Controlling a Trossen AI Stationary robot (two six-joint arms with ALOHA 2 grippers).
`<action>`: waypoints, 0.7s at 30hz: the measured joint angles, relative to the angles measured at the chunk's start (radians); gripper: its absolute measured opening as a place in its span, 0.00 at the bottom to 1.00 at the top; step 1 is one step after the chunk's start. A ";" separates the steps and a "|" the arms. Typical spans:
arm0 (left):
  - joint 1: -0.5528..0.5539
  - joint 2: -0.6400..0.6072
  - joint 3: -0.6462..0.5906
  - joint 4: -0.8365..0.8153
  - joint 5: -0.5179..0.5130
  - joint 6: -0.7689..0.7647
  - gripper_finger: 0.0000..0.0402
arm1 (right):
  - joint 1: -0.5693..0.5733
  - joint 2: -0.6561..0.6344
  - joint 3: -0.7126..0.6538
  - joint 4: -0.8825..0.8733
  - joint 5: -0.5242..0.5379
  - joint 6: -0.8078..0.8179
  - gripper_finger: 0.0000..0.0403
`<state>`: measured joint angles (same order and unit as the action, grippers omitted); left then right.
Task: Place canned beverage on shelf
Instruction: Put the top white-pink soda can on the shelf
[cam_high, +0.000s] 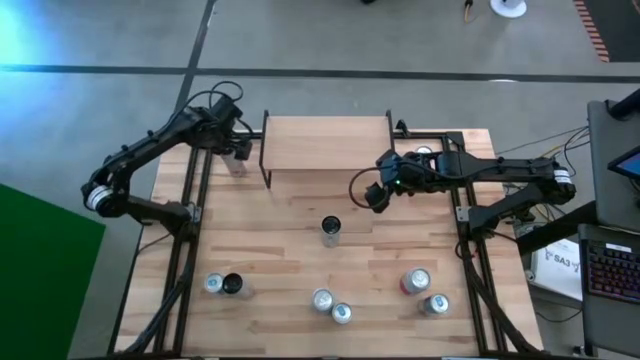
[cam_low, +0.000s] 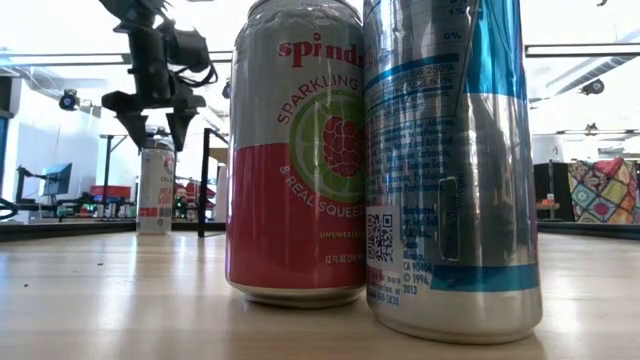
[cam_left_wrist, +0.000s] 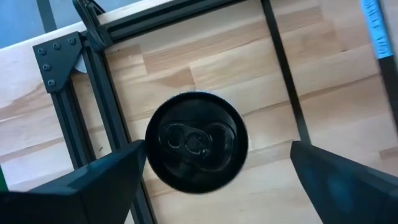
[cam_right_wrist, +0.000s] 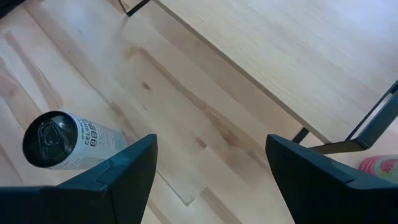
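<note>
Black-topped can (cam_left_wrist: 196, 142) sits right under my left gripper (cam_left_wrist: 214, 171), fingers spread wide to either side of it, nothing pinched.
It stands upright on the table (cam_high: 290, 265) just beside the shelf's (cam_high: 325, 142) left end, near the far left corner. My right gripper (cam_high: 377, 196) hangs spread open by the shelf's front right corner, above bare wood, another can (cam_high: 331, 230) standing nearby.

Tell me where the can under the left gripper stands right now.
In the high view the can stands upright at the table's far left, just left of the shelf, directly below the open left gripper.
</note>
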<state>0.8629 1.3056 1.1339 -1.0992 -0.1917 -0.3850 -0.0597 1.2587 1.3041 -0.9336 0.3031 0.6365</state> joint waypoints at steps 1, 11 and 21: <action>0.001 0.006 0.000 0.003 -0.001 0.005 0.93 | 0.000 0.000 0.000 -0.004 0.000 0.000 0.71; 0.026 0.039 0.000 0.016 -0.008 0.054 0.76 | 0.000 0.000 0.000 -0.013 0.000 0.000 0.71; 0.051 0.050 0.001 0.018 -0.007 0.117 0.62 | 0.000 0.000 0.000 -0.033 0.003 0.000 0.71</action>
<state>0.9134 1.3552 1.1347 -1.0809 -0.1989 -0.2680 -0.0597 1.2583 1.3041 -0.9661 0.3065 0.6361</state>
